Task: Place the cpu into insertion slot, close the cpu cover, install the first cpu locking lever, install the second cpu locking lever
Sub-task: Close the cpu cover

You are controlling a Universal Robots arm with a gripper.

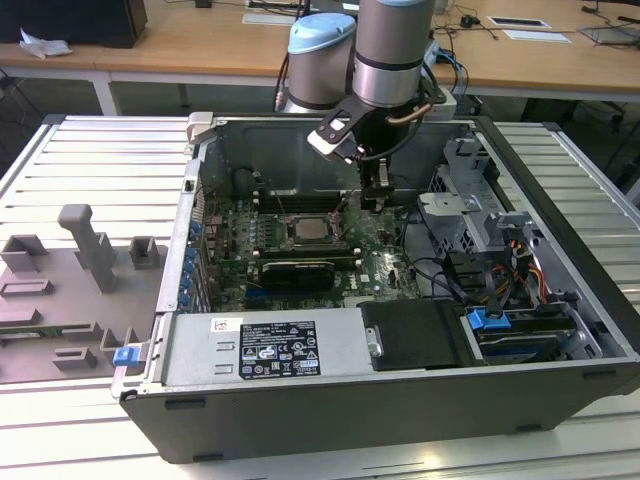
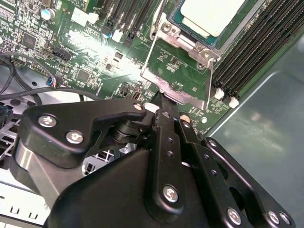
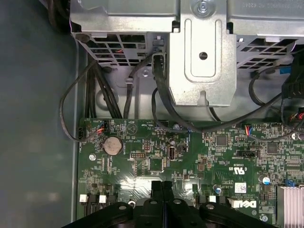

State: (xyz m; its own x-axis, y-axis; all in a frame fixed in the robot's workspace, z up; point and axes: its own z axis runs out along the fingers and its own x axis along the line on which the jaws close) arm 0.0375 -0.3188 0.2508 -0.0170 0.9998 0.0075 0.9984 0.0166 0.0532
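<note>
The cpu (image 2: 209, 13), a pale silvery square, lies in its socket on the green motherboard (image 1: 308, 232). The cpu cover (image 2: 205, 76), a thin metal frame with an open window, stands swung away from the socket, and green board shows through the window. My gripper (image 2: 164, 100) is shut, with its black fingertips meeting at the cover's outer edge. In the first wrist view the closed fingers (image 3: 161, 190) hover just above the board. In the exterior view the gripper (image 1: 375, 200) hangs inside the case, beside the socket on the exterior view's right.
The open computer case (image 1: 150, 390) lies on a slatted table. A silver-grey box with a white label (image 1: 265, 350) runs along its front. A metal drive cage (image 1: 470, 215) and loose cables (image 3: 161, 99) crowd the right. Memory slots (image 2: 251, 57) flank the socket. Grey fixtures (image 1: 90, 250) stand left.
</note>
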